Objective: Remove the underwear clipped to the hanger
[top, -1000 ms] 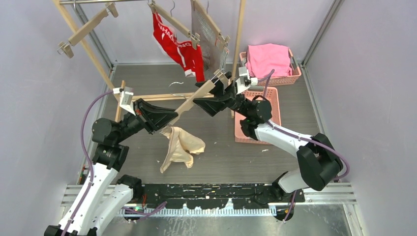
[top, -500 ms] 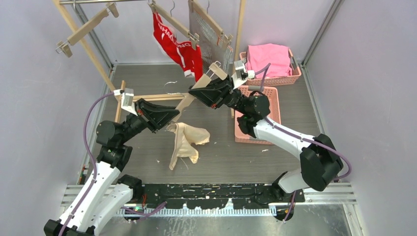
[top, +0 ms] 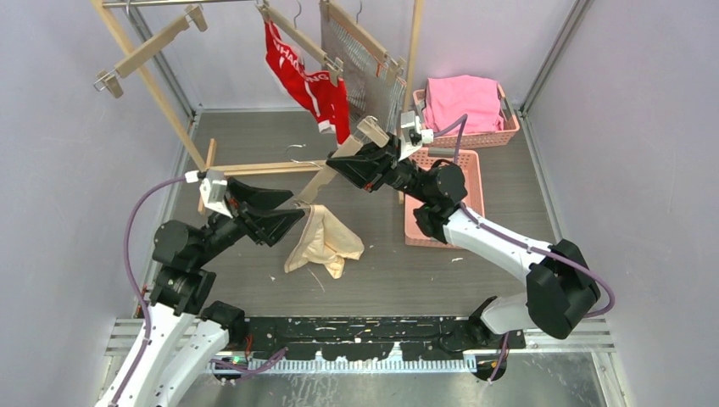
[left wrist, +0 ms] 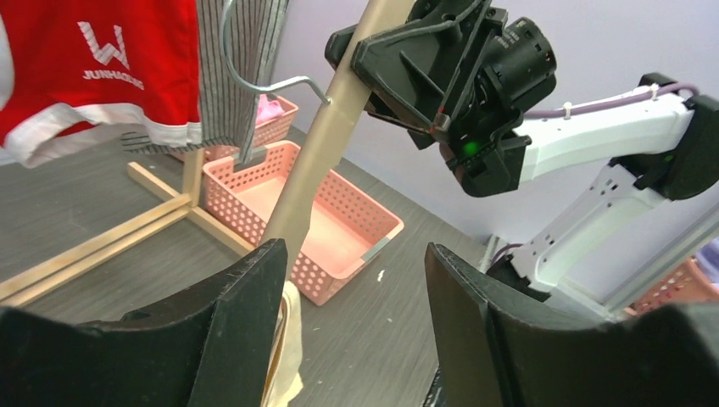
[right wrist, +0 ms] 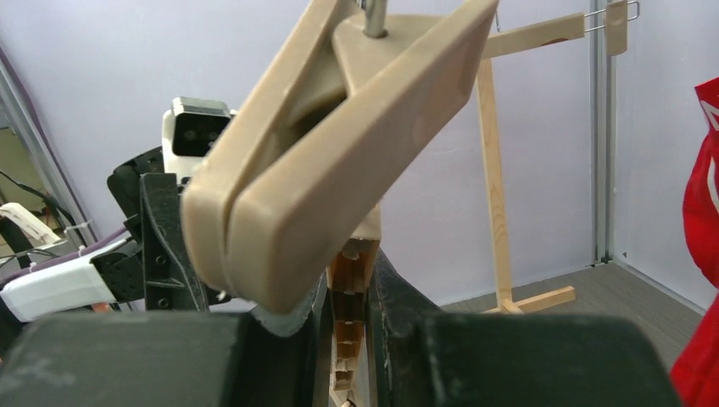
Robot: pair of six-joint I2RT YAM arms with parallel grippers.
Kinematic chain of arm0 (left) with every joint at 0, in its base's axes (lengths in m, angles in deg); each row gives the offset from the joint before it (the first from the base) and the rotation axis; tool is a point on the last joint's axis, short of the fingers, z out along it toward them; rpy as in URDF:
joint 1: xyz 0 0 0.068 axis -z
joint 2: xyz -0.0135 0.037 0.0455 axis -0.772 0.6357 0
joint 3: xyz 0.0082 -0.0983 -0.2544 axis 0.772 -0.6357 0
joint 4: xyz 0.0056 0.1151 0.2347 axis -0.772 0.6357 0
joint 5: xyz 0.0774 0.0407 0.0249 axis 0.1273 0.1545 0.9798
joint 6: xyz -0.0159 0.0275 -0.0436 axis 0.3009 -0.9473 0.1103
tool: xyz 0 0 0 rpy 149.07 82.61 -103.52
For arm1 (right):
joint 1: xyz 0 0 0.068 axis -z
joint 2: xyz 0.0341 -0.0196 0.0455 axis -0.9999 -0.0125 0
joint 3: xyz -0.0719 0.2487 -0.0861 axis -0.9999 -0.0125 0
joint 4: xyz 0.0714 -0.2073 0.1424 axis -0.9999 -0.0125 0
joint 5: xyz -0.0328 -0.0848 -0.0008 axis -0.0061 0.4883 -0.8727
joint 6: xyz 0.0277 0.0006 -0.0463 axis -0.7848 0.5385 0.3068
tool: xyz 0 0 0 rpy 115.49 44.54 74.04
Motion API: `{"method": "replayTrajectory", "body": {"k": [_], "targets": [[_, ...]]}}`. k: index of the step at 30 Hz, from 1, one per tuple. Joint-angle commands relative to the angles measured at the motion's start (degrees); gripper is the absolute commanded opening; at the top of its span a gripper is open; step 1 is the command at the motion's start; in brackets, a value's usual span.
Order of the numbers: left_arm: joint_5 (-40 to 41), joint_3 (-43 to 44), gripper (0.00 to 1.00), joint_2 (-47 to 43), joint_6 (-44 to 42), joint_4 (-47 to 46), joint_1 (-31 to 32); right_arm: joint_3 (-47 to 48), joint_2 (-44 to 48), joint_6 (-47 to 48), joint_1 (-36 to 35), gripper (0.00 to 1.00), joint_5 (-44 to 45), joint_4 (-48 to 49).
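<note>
Clamping tilted wooden hanger (top: 315, 181), right gripper (top: 339, 165) fingers pinch its bar. Left gripper (top: 290, 212) fingers apart, just beside cream underwear (top: 326, 242) dangling at hanger's low end. 2 more, red underwear (top: 305, 85) and striped underwear (top: 360, 64), hang clipped on rack (top: 153, 85).

- left gripper (top: 297, 206): I am seeing its jaws parting, having been closed at the low end of the hanger (top: 320, 180) a second ago, and the arm pulling back toward its base.
- right gripper (top: 333, 167): I am seeing it clamping the hanger's bar after standing wide.
- cream underwear (top: 326, 244): I am seeing it swinging right and bunching higher.
</note>
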Motion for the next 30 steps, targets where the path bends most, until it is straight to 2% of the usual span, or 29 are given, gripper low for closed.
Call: {"method": "replayTrajectory", "body": {"k": [1,10,17,20,22,25,30], "targets": [[3.1,2.1,0.63,-2.5,-7.5,8.4,0.2,0.9,3.1,-0.3,0.3,0.01,0.7,4.1],[4.5,0.6,0.69,0.8,-8.0,7.7,0.2,0.5,5.0,-1.7,0.3,0.01,-0.2,4.1],[1.7,-1.1,0.68,4.0,-5.3,1.6,0.3,0.2,5.8,-1.5,0.3,0.01,-0.2,3.1],[0.6,-1.4,0.64,4.4,-4.8,0.8,0.3,0.3,5.6,-1.5,0.3,0.01,-0.1,3.1],[0.3,-1.5,0.58,4.4,-4.8,0.5,0.2,0.3,5.4,-1.7,0.3,0.01,-0.2,3.1],[-0.2,-1.4,0.43,4.2,-4.8,-0.5,0.2,0.3,5.1,-1.9,0.3,0.01,-0.4,3.1],[0.0,-0.9,0.02,3.6,-4.9,-1.1,0.2,0.1,4.6,-2.1,0.3,0.01,-0.4,2.6]]}}
